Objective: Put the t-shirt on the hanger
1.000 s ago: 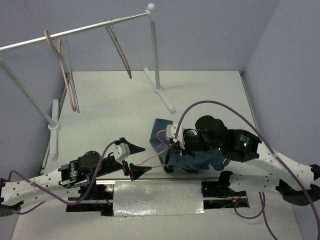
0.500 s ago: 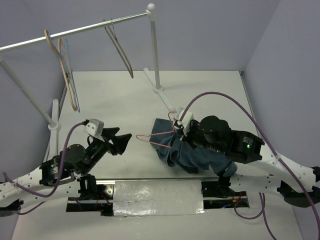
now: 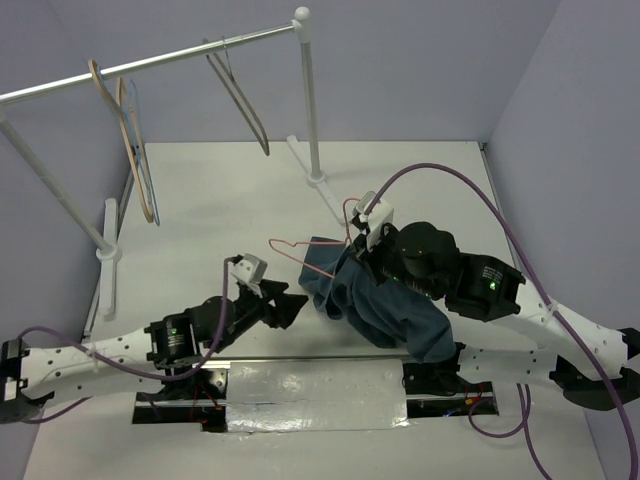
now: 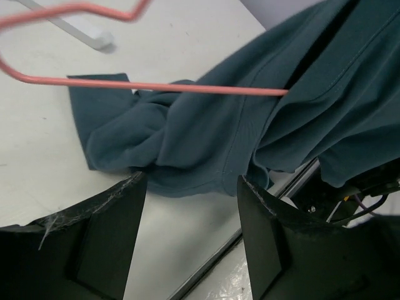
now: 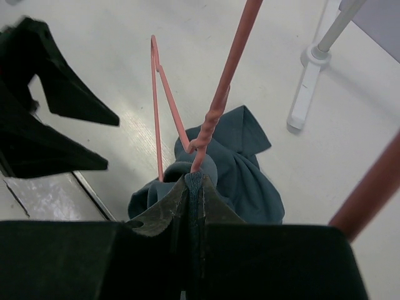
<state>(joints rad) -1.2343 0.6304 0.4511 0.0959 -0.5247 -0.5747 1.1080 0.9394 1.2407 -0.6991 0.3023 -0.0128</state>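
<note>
The right gripper (image 3: 358, 246) is squeezing shut on the twisted neck of the hanger (image 4: 156, 86) and holding it up over the table (image 3: 220, 200). The hanger's wire is going into the t-shirt (image 3: 385, 310), which is hanging down with one end lying bunched on the table. The left gripper (image 3: 293, 303) is moving, partly open with nothing in it, just beside the t-shirt, and a rack (image 3: 150, 62) with other hangers (image 3: 240, 95) is standing behind.

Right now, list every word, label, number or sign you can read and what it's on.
None can be read in any view.
White speck on the t-shirt, perhaps a label: too small to read.
The hanger: no marking.
Green lights on the right arm: no characters.
</note>
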